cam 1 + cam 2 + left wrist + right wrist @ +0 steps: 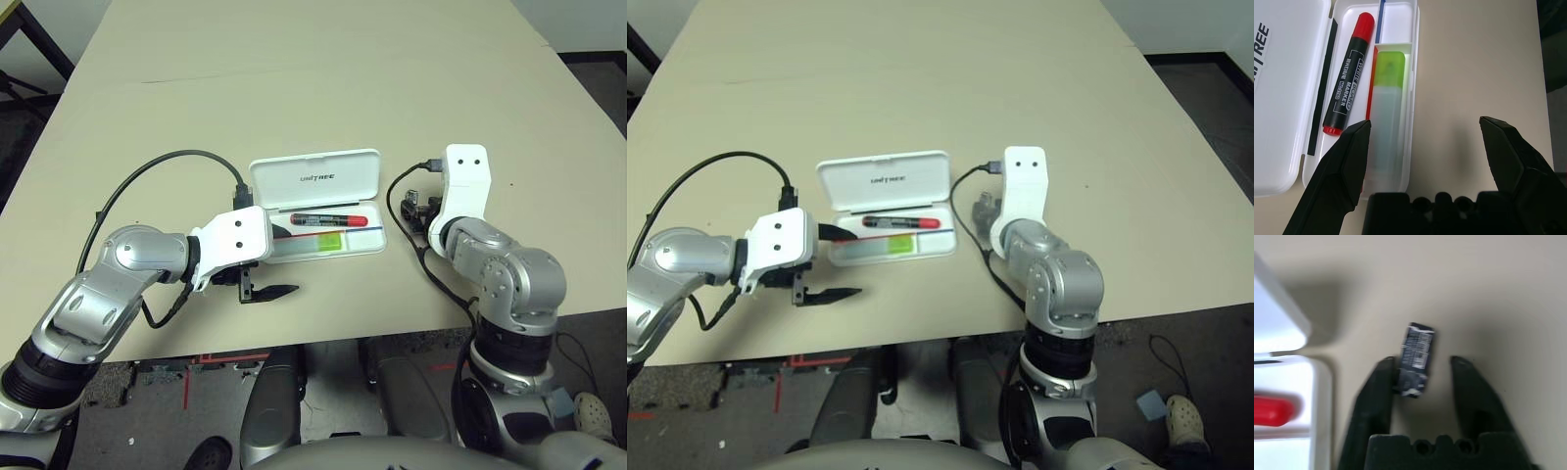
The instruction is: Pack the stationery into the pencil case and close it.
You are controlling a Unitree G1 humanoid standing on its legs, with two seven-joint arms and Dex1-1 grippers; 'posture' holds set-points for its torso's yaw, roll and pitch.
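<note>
The white pencil case (364, 247) lies open in the middle of the table, its lid (313, 176) folded back. In its tray lie the black marker with a red cap (1348, 73) and the pale highlighter with a lime-green cap (1387, 98). My left gripper (1425, 122) is open at the tray's left end, one finger over the tray and one over bare table. The tiny dark grey piece (1415, 352) lies on the table right of the case. My right gripper (1422, 362) straddles it with its fingers partly closed. One finger (1378, 396) touches the piece and the other stands clear.
A thin red-and-blue pencil (1380, 22) lies in the tray between marker and highlighter. A black cable (147, 171) loops over the table by my left arm. The table's front edge (392, 333) runs close below both grippers. Bare tabletop stretches behind the case.
</note>
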